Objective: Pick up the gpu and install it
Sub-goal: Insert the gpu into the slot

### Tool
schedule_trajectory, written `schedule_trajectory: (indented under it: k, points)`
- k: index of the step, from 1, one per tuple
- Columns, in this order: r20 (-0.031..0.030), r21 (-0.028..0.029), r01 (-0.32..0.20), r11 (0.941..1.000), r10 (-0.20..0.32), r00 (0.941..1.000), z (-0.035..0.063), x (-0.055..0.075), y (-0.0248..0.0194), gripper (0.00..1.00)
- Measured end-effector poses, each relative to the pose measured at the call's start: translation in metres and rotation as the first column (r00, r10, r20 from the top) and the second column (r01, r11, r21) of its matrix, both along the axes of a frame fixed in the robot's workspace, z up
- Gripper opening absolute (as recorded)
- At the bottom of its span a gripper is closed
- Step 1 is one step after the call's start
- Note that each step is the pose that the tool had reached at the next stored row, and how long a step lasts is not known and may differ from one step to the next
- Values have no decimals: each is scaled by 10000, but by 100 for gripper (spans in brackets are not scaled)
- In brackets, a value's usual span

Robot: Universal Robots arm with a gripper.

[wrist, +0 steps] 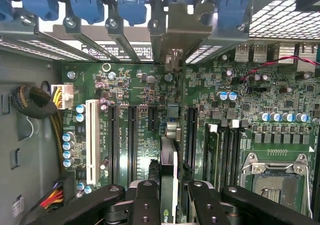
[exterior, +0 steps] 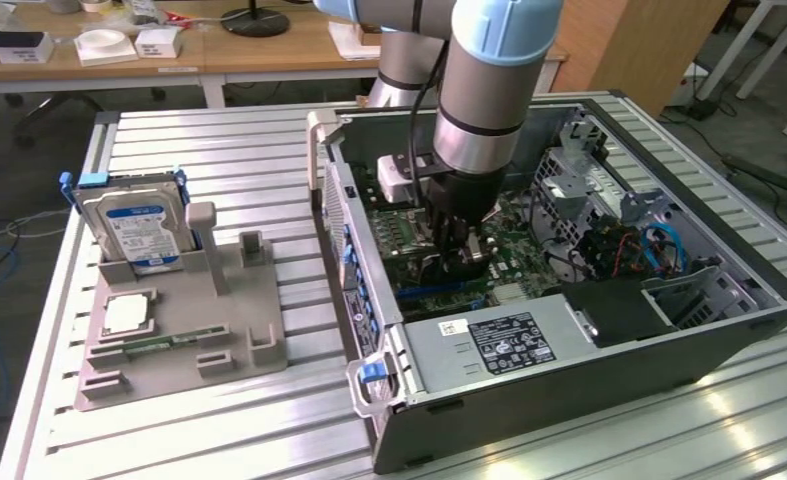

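Tool (wrist: 169, 197) fingers clamped on gpu (wrist: 168, 155), held edge-on, long axis parallel to motherboard (wrist: 150, 135) slots directly below.

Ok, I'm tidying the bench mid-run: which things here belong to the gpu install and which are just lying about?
In the job: gripper, gpu clamped edge-on in it, motherboard, open computer case.
Lying about: hard drive, processor chip, memory stick, all on the grey holder beside the case.
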State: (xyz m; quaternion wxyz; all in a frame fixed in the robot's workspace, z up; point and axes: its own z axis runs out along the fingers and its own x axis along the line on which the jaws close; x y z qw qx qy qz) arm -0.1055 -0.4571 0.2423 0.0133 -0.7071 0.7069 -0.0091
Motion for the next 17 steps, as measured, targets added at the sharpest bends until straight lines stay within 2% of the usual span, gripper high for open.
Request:
schedule_trajectory:
  k: [17]
  points:
    - [-1, 1, 1, 10000, -1, 10000, -28, -1, 0, 27]
